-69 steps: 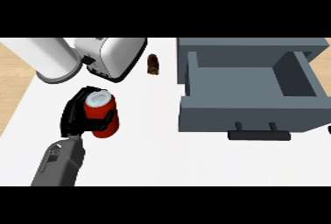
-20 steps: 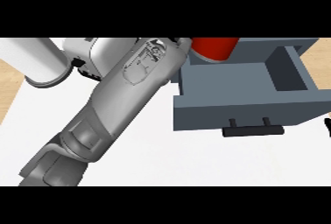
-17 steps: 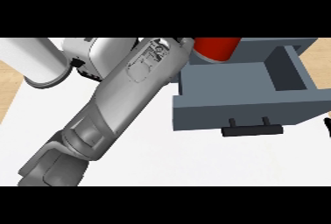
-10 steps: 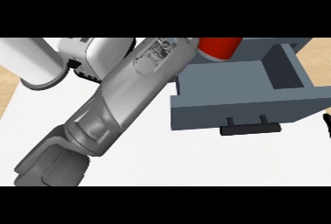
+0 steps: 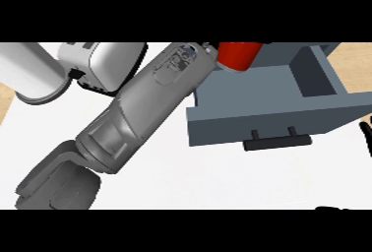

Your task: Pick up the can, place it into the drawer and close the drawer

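The red can (image 5: 236, 55) hangs in the air over the back left corner of the open grey drawer (image 5: 276, 88). My left forearm runs from the lower left up to it. The left hand (image 5: 211, 47) is at the can's left side, mostly hidden behind the wrist and the view's top edge, and is shut on the can. The drawer is pulled out toward me, its black handle (image 5: 277, 142) on the front face. Of my right hand (image 5: 365, 134), only dark fingers show, pointing up at the right edge, beside the drawer's front corner.
A white and grey appliance (image 5: 109, 64) stands at the back left, with a white cylinder (image 5: 33, 74) beside it. The white counter (image 5: 218, 182) spreads in front of the drawer. Wooden floor shows past the counter's left edge.
Since 3.5 s ago the can has been lifted off the counter and carried right, over the drawer. In the last second the forearm's elbow end stayed at the lower left; the can barely moved.
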Controlling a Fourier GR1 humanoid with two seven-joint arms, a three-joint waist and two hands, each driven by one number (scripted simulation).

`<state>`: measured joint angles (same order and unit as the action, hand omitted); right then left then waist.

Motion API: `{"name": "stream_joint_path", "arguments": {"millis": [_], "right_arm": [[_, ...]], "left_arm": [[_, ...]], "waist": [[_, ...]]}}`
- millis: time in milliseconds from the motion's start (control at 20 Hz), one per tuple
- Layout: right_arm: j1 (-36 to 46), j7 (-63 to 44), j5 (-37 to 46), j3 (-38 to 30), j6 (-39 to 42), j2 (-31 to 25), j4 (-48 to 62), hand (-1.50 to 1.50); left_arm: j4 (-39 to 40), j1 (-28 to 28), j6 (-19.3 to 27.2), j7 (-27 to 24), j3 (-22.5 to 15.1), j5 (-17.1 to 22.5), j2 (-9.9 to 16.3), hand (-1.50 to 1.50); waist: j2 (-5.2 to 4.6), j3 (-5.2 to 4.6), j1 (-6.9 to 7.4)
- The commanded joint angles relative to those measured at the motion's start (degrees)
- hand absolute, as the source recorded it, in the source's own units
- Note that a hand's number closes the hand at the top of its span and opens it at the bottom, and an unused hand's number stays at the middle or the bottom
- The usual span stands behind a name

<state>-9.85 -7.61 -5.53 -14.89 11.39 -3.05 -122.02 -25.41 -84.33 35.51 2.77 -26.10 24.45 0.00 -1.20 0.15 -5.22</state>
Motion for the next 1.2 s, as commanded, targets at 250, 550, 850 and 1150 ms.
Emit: {"name": "stream_joint_path", "arguments": {"millis": [250,550,850,1150], "right_arm": [[3.6,-0.9,0.2,1.3,-0.4,-0.2,1.2,-1.50],[2.4,-0.2,0.2,0.3,-0.3,-0.5,0.2,-1.50],[6.5,-0.3,2.4,2.1,-1.2,-0.6,2.8,-1.50],[4.6,-0.5,2.3,2.8,-1.2,0.4,0.9,-1.50]], "left_arm": [[2.8,2.0,2.8,-3.4,-6.0,2.8,0.0,1.50],[5.0,1.5,2.6,-4.5,-7.5,3.4,0.0,-1.50],[5.6,3.1,6.5,-5.8,-8.9,4.9,0.0,-1.50],[4.2,2.4,8.8,-4.5,-10.4,7.0,0.0,-1.50]], "waist": [[-0.67,0.05,-2.12],[-0.57,0.03,-1.97],[-1.08,0.04,-2.43],[-0.61,0.01,-2.34]]}}
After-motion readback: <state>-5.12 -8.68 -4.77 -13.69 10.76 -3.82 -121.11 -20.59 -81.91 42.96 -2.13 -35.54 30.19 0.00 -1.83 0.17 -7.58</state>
